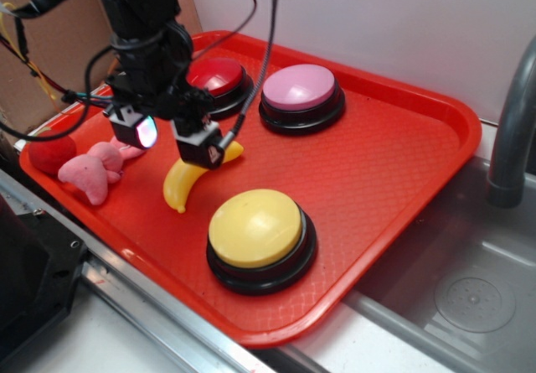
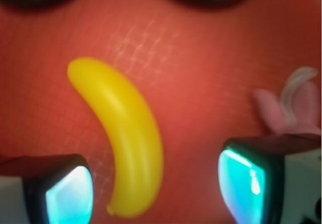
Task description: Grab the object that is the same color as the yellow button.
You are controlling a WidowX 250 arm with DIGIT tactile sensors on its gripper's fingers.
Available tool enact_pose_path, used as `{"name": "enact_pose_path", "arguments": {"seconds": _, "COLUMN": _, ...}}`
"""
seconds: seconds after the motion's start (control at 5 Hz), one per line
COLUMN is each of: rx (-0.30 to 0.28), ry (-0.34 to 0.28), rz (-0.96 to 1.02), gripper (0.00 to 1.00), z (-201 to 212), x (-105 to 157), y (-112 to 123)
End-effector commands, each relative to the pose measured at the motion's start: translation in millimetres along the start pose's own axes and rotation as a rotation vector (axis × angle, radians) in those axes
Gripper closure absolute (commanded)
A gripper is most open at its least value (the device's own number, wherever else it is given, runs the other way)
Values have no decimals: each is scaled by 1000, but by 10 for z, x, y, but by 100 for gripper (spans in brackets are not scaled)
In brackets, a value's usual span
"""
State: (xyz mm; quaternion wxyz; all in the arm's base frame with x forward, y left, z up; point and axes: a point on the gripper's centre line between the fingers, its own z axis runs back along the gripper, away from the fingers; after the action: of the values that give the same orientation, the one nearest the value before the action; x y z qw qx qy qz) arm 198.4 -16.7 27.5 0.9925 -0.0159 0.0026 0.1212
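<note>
A small glossy yellow toy banana (image 1: 188,182) (image 2: 126,138) lies flat on the red tray (image 1: 377,163). My gripper (image 1: 172,134) (image 2: 156,196) hangs open just above it, one glowing pad on each side, and nothing touches the pads. In the wrist view the banana's lower end sits between the fingers, nearer the left one. The yellow button (image 1: 260,235), domed on a black base, stands on the tray's near side, to the right of the banana.
A red-domed button (image 1: 219,78) and a pink-domed button (image 1: 301,95) stand at the tray's far side. A pink plush toy (image 1: 94,170) (image 2: 289,108) and a red ball (image 1: 52,155) lie left of the banana. A steel sink (image 1: 469,289) and grey pipe (image 1: 512,130) are to the right.
</note>
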Motion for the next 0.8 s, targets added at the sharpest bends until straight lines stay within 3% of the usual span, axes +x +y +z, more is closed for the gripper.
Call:
{"name": "enact_pose_path", "arguments": {"seconds": 0.0, "rx": 41, "ry": -52, "rz": -84, "gripper": 0, "z": -180, "x": 122, "y": -135}}
{"name": "enact_pose_path", "arguments": {"seconds": 0.2, "rx": 50, "ry": -50, "rz": -38, "gripper": 100, "z": -216, "x": 110, "y": -89}}
{"name": "enact_pose_path", "arguments": {"seconds": 0.6, "rx": 31, "ry": -34, "rz": -50, "gripper": 100, "z": -205, "x": 120, "y": -59}}
